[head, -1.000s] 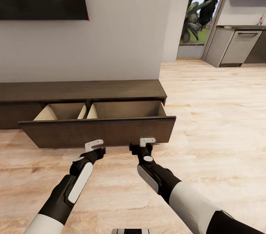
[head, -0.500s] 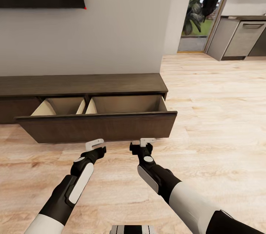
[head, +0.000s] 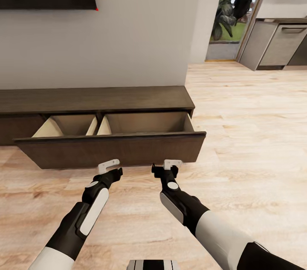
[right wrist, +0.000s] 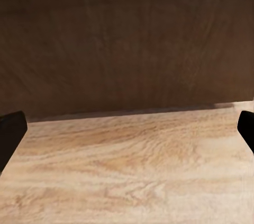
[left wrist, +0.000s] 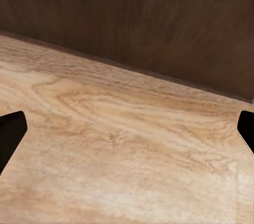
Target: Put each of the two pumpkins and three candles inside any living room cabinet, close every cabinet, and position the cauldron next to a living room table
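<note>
You have the cabinet (head: 98, 99) directly ahead against the wall, its long drawer (head: 111, 149) pulled out and the pale interior showing nothing inside from the head view. Your left gripper (head: 108, 166) and right gripper (head: 172, 163) both hang just in front of the dark drawer front, low over the wood floor (head: 251, 142), and each wrist view shows the fingertips far apart at the frame edges, so both are spread wide and hold nothing. If closing is the step in hand, bring both grippers flat against the front panel, one toward each end, and push evenly so the long drawer slides straight rather than skewing. Keep the fingers above the lower edge so they don't slip under it.
</note>
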`<state>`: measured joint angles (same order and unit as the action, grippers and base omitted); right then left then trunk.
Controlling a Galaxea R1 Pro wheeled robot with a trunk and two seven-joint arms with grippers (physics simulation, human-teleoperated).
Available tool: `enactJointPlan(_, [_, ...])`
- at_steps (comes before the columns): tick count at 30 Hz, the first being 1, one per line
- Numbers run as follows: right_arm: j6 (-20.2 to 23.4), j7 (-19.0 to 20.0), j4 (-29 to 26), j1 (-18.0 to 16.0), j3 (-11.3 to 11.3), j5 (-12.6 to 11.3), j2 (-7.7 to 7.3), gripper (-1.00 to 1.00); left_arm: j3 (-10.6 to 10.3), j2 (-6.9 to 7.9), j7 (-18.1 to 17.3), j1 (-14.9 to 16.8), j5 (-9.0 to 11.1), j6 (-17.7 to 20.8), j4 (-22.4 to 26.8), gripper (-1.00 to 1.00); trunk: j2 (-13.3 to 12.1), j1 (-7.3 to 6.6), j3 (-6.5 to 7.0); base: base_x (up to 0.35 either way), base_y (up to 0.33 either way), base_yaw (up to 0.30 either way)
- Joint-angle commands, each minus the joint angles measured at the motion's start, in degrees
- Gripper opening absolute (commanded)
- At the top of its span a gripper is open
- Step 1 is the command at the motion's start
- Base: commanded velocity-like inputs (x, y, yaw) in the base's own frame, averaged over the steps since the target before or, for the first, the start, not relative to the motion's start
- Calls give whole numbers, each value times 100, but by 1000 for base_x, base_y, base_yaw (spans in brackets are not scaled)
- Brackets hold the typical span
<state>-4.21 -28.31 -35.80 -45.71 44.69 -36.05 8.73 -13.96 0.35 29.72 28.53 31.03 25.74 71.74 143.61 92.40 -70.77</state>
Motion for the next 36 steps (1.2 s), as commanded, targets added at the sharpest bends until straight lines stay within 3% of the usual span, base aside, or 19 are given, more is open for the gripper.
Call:
enactJointPlan(1, [-44, -35, 2, -8, 40, -60, -3, 100, -17, 5, 52, 4, 50, 10, 7, 100, 2, 2, -5, 234, 0, 0])
enactJointPlan(12, [-53, -35, 262, -8, 10, -93, -1, 100, -36, 5, 52, 4, 48, 10, 6, 100, 2, 2, -5, 207, 0, 0])
enactJointPlan(20, [-274, -36, 758, -8, -37, -149, 5, 100, -37, 9, 60, 4, 43, 10, -9, 100, 2, 2, -5, 20, 0, 0])
enactJointPlan(28, [-311, -35, 793, -8, -47, -156, 4, 100, -37, 9, 53, 4, 52, 5, -5, 100, 2, 2, -5, 0, 0, 0])
enactJointPlan(36, [-496, -35, 794, -8, -41, -156, 0, 100, -37, 9, 52, 4, 46, 1, -22, 100, 13, 22, -182, 0, 0, 0])
